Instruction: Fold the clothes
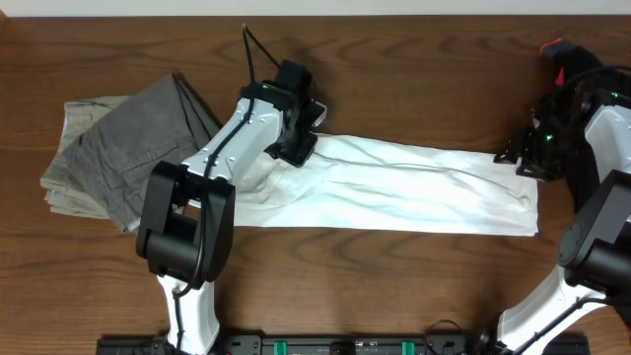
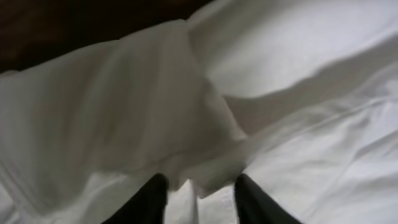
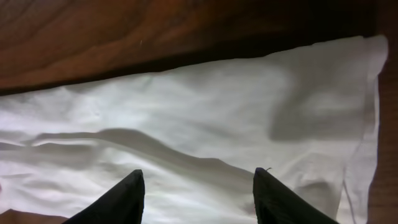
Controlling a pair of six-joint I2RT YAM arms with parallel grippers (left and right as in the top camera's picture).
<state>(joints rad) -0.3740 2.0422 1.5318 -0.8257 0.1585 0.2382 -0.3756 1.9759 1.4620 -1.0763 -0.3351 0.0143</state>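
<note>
White T-shirt (image 1: 394,187) in every view; grey trousers (image 1: 118,148) only overhead.

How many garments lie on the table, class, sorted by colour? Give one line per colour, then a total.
White garment: 1
Grey garments: at least 2
Total: at least 3

Looked like a robotics lab bench: wood-grain table (image 1: 414,89), left arm (image 1: 242,133) and right arm (image 1: 613,138) in white casing, both mounted off a black base rail (image 1: 325,345) along the near edge, cable (image 1: 249,54) trailing.
</note>
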